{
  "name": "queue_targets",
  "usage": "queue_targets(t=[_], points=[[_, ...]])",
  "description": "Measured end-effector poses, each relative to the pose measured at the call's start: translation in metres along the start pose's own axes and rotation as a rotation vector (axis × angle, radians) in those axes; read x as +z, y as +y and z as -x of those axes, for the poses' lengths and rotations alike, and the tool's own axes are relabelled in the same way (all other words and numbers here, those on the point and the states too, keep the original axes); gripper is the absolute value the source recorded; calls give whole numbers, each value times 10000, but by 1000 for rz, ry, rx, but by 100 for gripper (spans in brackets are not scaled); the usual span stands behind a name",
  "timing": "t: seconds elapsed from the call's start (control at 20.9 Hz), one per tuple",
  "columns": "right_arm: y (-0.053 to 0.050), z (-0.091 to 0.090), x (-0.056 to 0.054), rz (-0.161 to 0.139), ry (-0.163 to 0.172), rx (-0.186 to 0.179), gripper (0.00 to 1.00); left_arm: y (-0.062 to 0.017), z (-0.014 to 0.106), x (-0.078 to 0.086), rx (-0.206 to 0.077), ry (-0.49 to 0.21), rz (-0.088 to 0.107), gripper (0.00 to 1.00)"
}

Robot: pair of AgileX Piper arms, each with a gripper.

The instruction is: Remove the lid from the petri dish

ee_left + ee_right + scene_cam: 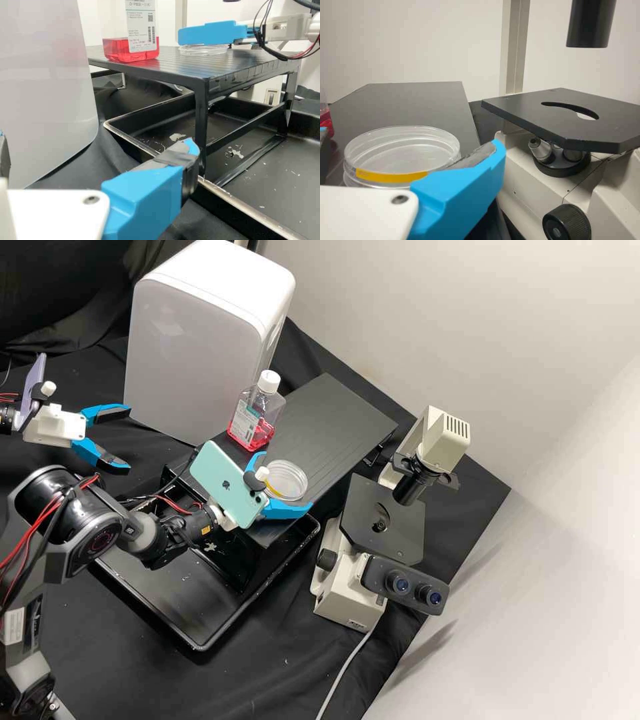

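My right gripper (286, 483) brackets the petri dish (385, 176) for the lid (400, 142) lift.
Fingers (465, 187) closed either side, dish at the edge of the black shelf (333, 420), so lifting should raise the lid; left gripper (124, 439) hangs open, well off the shelf.

A clear petri dish (293, 475) with a yellow mark on its rim sits near the front corner of a black raised platform (333, 420), which stands in a shallow black tray (200, 613). The right gripper (288, 480) is at the dish, one blue finger on either side of it, closed on it. Farther back on the platform stands a bottle (252, 420) of red liquid with a white cap, just in front of a tall white box (200, 340). The left gripper (127, 439) hangs well apart from the dish, beside the box, its fingers wide. A white microscope (380, 553) stands just beside the tray on the black bench (267, 667).
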Motion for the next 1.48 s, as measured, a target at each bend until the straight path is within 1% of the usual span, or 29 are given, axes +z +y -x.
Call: queue_targets(t=[0.43, 0.76, 0.96, 1.15, 1.2, 1.29, 1.48], points=[[0, 0, 0, 0, 0, 0, 0, 0, 0, 0, 0, 0, 0, 100], [-7, 0, -8, 6, 8, -7, 0, 0, 0, 0, 0, 0, 0, 100], [-7, 0, -8, 6, 8, -7, 0, -47, -12, 10, -17, -4, 3, 100], [-2, -1, -3, 6, 7, -6, 0, -39, -39, 10, -12, -7, 2, 100], [3, -2, 1, 6, 5, -4, 0, -39, -39, 8, -11, -2, 4, 100], [13, -3, 10, 0, 3, -1, 0, -37, -41, 8, -10, -3, 4, 100], [22, 44, 26, 2, -2, -1, 0, -37, -41, 7, -10, -2, 4, 100]])
